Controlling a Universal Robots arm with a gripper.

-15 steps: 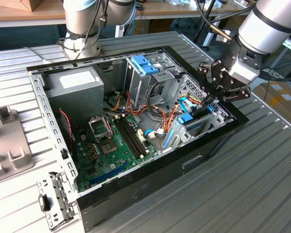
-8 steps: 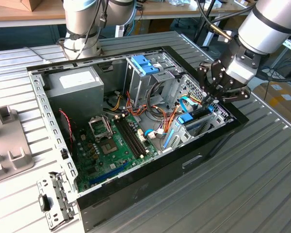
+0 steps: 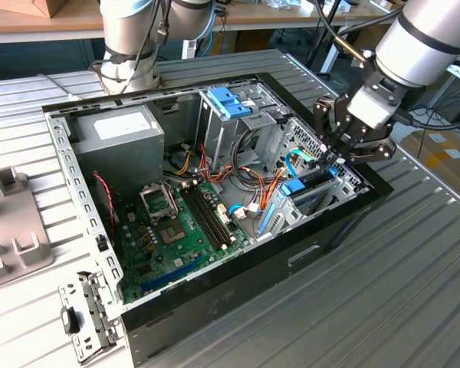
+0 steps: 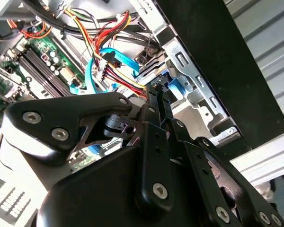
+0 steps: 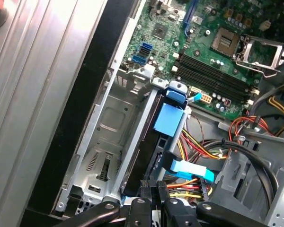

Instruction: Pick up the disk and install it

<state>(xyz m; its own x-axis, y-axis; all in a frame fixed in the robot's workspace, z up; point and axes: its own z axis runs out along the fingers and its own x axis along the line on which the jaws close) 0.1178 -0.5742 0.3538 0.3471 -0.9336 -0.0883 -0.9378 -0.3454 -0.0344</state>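
Note:
The disk stands on edge in the metal drive bay at the exterior view's right end of the open computer case. In the first wrist view the disk shows as a dark slab in a blue carrier with a blue end tab. My gripper hangs just above the bay. Its black fingers lie close together in both wrist views, with the gripper at the disk's near end. In the second wrist view the gripper sits beside the blue carrier. The carrier's near end is clamped between the fingers.
A green motherboard fills the case floor, with a grey power-supply box behind it. A light-blue latch block tops the rear cage. Coloured cables run beside the bay. A loose metal bracket lies on the slatted table.

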